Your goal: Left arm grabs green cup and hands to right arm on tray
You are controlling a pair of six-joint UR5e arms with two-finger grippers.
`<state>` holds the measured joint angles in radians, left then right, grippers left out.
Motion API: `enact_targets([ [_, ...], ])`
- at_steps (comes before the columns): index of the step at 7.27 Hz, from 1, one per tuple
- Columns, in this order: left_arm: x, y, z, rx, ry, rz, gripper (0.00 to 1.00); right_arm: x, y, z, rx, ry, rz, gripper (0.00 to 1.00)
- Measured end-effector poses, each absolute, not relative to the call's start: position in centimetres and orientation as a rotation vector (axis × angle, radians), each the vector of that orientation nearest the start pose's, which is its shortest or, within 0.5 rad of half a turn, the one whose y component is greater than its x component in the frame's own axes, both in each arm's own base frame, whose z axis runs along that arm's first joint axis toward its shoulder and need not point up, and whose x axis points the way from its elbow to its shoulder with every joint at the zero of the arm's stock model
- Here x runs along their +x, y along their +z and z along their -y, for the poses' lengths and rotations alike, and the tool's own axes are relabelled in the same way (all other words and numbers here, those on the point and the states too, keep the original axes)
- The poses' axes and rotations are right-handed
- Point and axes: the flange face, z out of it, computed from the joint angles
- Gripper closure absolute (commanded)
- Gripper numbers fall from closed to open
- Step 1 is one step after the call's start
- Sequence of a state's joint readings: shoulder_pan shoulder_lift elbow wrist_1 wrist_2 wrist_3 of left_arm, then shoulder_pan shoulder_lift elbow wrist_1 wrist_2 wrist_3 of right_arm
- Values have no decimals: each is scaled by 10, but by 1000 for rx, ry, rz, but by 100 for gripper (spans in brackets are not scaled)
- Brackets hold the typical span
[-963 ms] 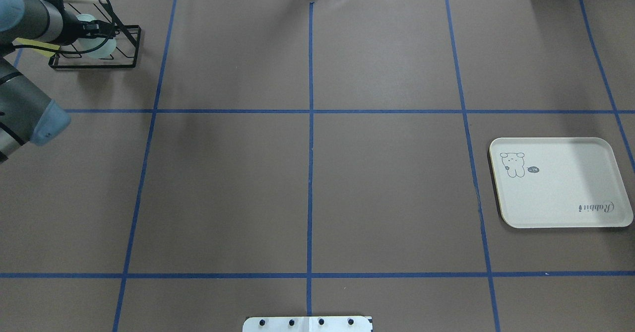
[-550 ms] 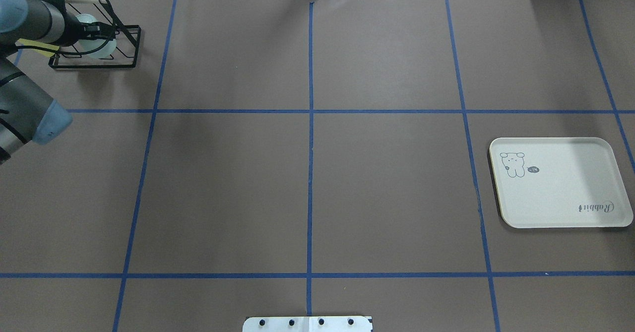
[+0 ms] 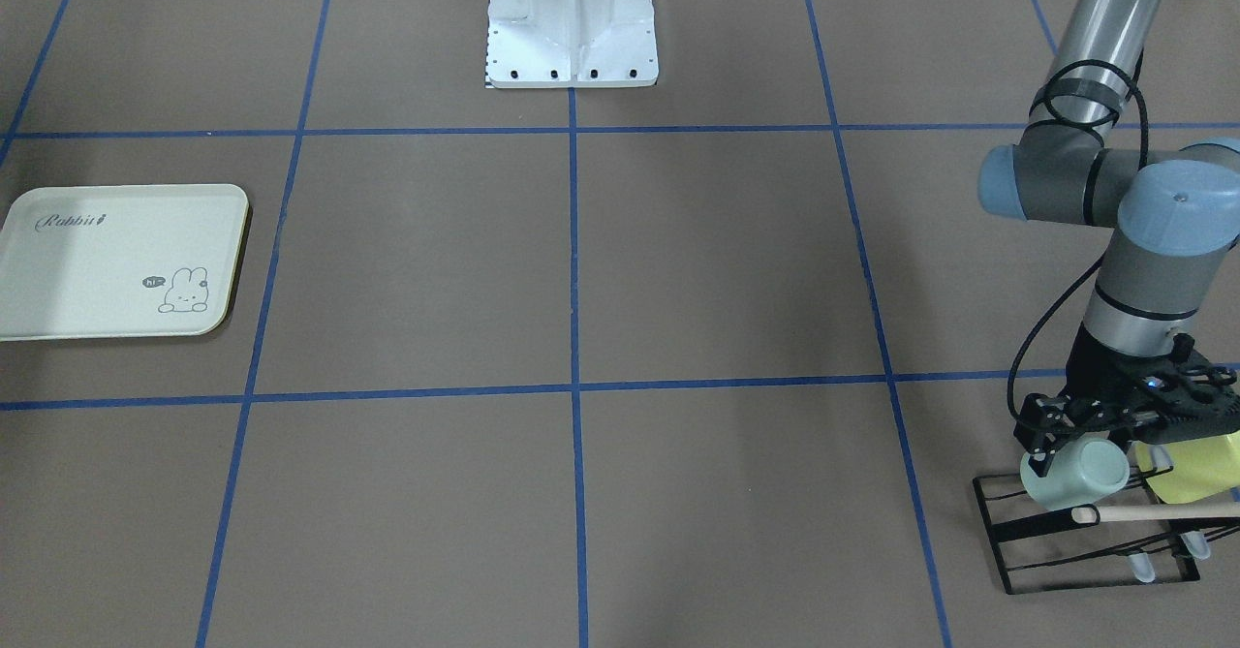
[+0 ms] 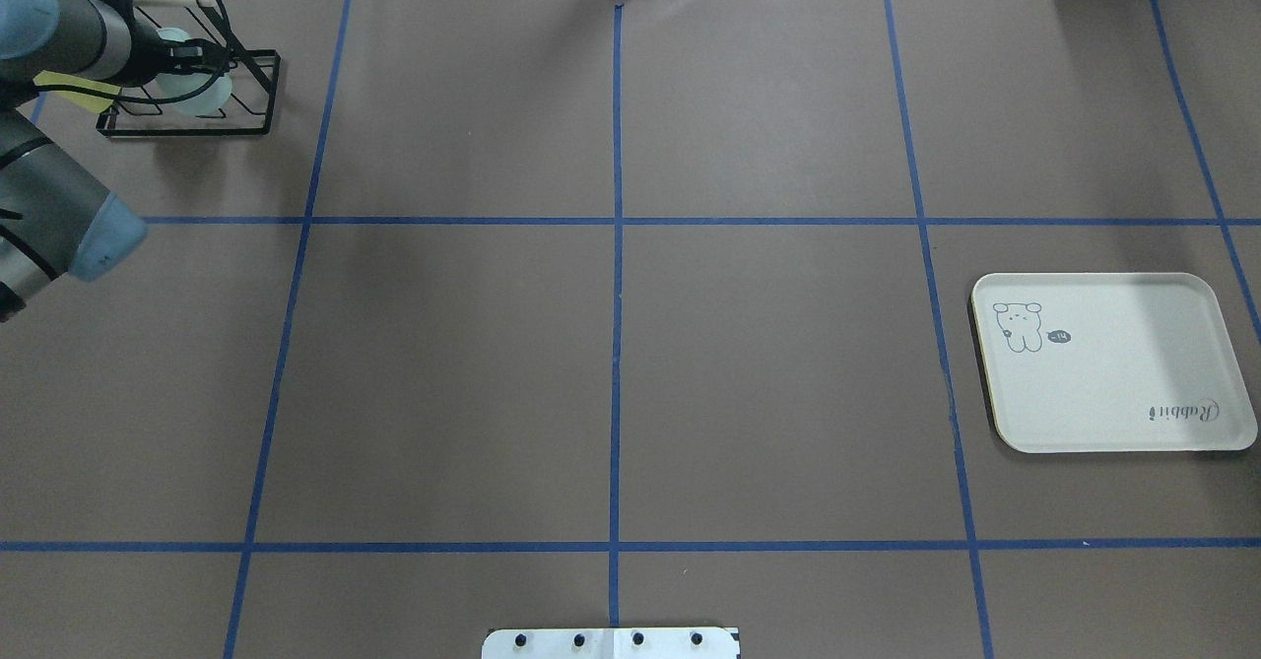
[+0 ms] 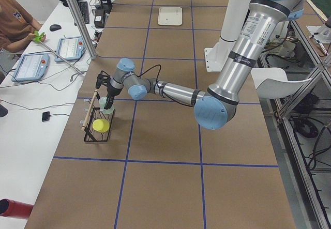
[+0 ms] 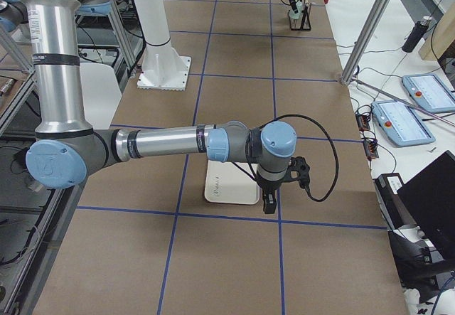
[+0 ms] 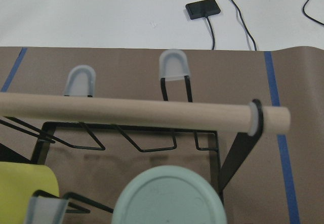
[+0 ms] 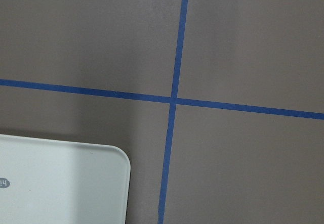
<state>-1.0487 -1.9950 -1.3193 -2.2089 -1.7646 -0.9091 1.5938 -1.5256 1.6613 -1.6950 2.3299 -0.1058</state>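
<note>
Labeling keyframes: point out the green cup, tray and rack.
green cup [image 3: 1075, 476], front-facing view, side of its body.
tray [image 4: 1113, 383], overhead view, bare middle of its surface.
rack [image 3: 1032, 529], front-facing view, flat black strip of its frame.

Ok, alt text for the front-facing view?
The left arm's claw sits at the pale green cup, which stands upside down in a black wire rack at lower right, beside a yellow-green cup. The cream Rabbit tray lies far left.
</note>
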Motion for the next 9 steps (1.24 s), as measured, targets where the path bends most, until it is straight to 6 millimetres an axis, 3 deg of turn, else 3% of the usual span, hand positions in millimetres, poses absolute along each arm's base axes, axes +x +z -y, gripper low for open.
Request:
enact_targets([
  [2,247,479,667,501,-296,-657,18,76,605,507,59,-83,757,0],
  [3,246,479,667,507,-300,-651,27,76,605,507,59,-83,757,0],
  [4,245,478,668,509,-302,-648,43,76,605,507,59,-83,757,0],
  [5,245,478,668,511,-303,-648,70,76,605,507,60,-83,758,0],
  [6,243,477,669,514,-306,-650,86,76,605,507,60,-83,758,0],
  [7,237,473,671,520,-314,-653,91,76,605,506,61,-83,759,0],
  [9,217,467,678,531,-338,-659,91,77,605,506,60,-83,758,0],
])
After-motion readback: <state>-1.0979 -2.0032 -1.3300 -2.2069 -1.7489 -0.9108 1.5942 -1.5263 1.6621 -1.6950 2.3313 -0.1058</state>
